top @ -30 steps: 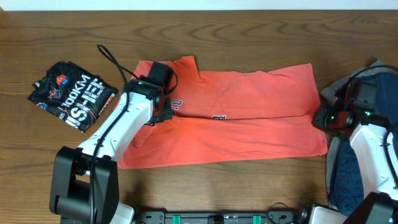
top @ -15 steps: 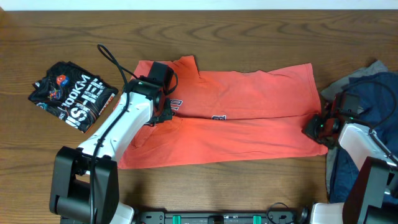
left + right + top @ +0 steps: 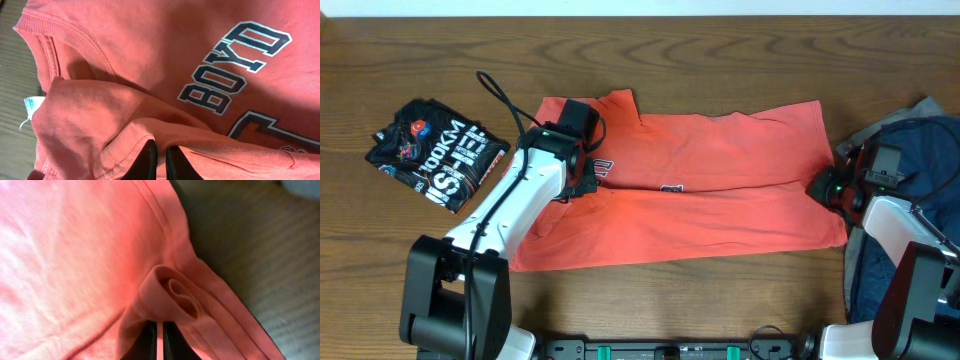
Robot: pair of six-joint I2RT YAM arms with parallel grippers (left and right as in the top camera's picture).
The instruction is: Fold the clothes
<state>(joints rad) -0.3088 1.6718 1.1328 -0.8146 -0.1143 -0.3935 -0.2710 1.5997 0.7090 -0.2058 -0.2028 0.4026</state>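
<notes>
Coral-red T-shirt [image 3: 720,215] lies flat mid-bench [image 3: 720,60], long edge folded over itself. The fold hides most of the chest lettering [image 3: 232,67] from overhead. Left wrist view reads "BOYD"; the row below it is cut off by the frame.

Left hand [image 3: 160,155] is clenched on a ridge of red fabric near the collar end. Right hand [image 3: 159,330] is clenched on a rolled bit of hem at the opposite end. In each wrist view only the dark finger ends show at the bottom edge.

Counts: one red shirt, two hands, one black printed shirt [image 3: 438,150] folded up, well apart on the left. Navy and grey clothes [image 3: 863,285] are heaped at the right edge, partly under the right arm and cut off by the frame, so I can't count the pieces.
</notes>
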